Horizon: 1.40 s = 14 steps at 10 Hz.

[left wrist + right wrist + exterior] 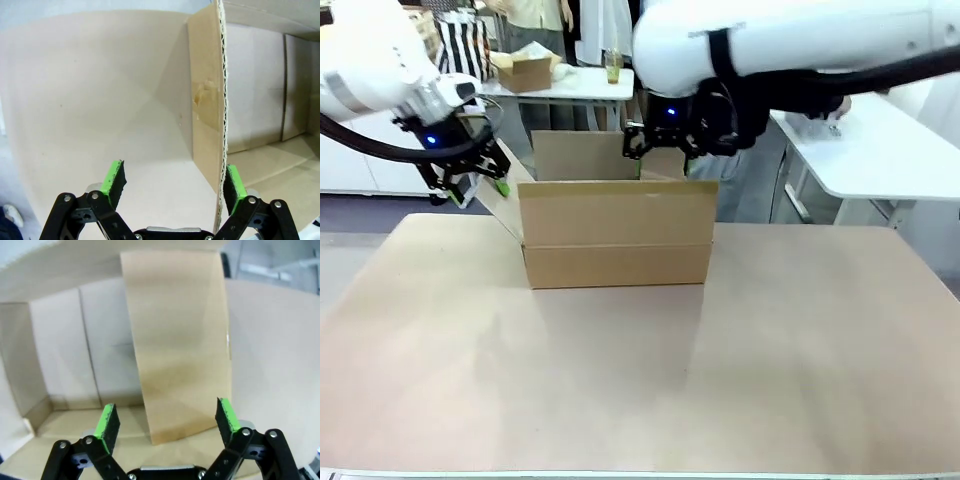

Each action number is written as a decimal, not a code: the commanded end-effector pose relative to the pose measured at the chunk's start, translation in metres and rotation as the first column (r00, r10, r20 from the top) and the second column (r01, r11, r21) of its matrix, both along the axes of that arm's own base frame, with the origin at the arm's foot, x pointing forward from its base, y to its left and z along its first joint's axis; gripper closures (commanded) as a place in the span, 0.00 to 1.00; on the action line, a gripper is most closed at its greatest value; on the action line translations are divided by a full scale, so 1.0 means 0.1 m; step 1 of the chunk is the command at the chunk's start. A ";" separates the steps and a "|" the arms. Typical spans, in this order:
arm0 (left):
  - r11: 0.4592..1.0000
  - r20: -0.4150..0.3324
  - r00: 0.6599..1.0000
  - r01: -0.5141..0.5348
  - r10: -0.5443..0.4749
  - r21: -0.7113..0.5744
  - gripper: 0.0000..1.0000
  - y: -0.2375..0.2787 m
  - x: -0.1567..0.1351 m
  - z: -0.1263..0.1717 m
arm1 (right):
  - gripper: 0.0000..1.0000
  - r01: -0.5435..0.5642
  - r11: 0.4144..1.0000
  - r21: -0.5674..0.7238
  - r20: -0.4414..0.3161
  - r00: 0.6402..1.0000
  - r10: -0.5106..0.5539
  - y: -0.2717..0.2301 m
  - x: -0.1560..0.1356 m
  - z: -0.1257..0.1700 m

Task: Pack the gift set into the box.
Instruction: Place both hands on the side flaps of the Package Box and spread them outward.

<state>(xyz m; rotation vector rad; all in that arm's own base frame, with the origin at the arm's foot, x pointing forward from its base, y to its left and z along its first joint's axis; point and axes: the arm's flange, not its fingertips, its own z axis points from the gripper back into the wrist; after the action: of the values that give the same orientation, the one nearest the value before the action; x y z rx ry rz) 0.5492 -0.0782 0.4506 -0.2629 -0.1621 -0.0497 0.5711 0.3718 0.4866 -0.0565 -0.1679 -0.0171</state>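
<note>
Left gripper [172, 182] is sitting spread apart, straddling one flap [206, 100] of the box [617, 235], its edge hugging one pad. Right gripper [165, 422], also spread, is framing the opposite flap [175, 340].

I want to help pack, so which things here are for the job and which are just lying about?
For the job: the box; left tool, open; right tool, open.
Just lying about: small carton with white paper; striped bag; glass on the far table.

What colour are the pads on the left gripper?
Bright green, on the left gripper; the pads show best in the left wrist view.
</note>
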 end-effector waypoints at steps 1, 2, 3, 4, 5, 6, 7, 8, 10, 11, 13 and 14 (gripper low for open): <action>1.000 0.001 1.000 -0.017 0.017 0.015 0.00 -0.01 0.00 0.03 | 0.00 0.042 0.991 -0.123 0.018 0.999 -0.041 0.26 0.03 -0.03; 1.000 0.001 1.000 -0.017 0.017 0.015 0.00 -0.01 0.00 0.03 | 0.00 0.042 0.987 -0.156 0.027 0.999 -0.038 0.31 0.03 -0.11; 1.000 0.001 1.000 -0.017 0.017 0.015 0.00 -0.01 0.00 0.03 | 0.00 0.052 0.979 -0.199 0.028 0.998 -0.047 0.33 0.03 -0.21; 1.000 0.001 1.000 -0.017 0.017 0.015 0.00 -0.01 0.00 0.03 | 0.00 0.061 0.971 -0.230 0.042 0.998 -0.053 0.36 0.01 -0.28; 1.000 0.001 1.000 -0.017 0.017 0.015 0.00 -0.01 0.00 0.03 | 0.00 0.069 0.961 -0.268 0.061 0.997 -0.055 0.39 -0.02 -0.33; 1.000 0.001 1.000 -0.017 0.017 0.015 0.00 -0.01 0.00 0.03 | 0.00 0.085 0.949 -0.302 0.080 0.995 -0.064 0.40 -0.04 -0.38; 1.000 0.001 1.000 -0.017 0.017 0.015 0.00 -0.01 0.00 0.03 | 0.00 0.096 0.939 -0.330 0.095 0.993 -0.069 0.39 -0.06 -0.44; 1.000 0.001 1.000 -0.017 0.017 0.015 0.00 -0.01 0.00 0.03 | 0.00 0.093 0.935 -0.342 0.091 0.994 -0.066 0.38 -0.07 -0.52; 1.000 0.001 1.000 -0.017 0.017 0.015 0.00 -0.01 0.00 0.03 | 0.00 0.091 0.933 -0.348 0.105 0.993 -0.058 0.36 -0.07 -0.70; 1.000 0.001 1.000 -0.017 0.017 0.015 0.00 -0.01 0.00 0.03 | 0.00 0.088 0.935 -0.345 0.103 0.993 -0.056 0.33 -0.06 -0.78; 1.000 0.001 1.000 -0.017 0.017 0.015 0.00 -0.01 0.00 0.03 | 0.00 0.048 0.954 -0.296 0.055 0.998 -0.033 0.30 -0.04 -0.87; 1.000 0.001 1.000 -0.017 0.017 0.015 0.00 -0.01 0.00 0.03 | 0.00 0.037 0.957 -0.289 0.042 0.999 -0.026 0.31 -0.04 -0.90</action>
<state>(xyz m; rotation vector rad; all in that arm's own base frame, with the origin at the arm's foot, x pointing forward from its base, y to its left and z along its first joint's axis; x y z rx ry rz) 0.5492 -0.0782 0.4507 -0.2629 -0.1622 -0.0494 0.5687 0.4069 0.3977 -0.3836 -0.2132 -0.0253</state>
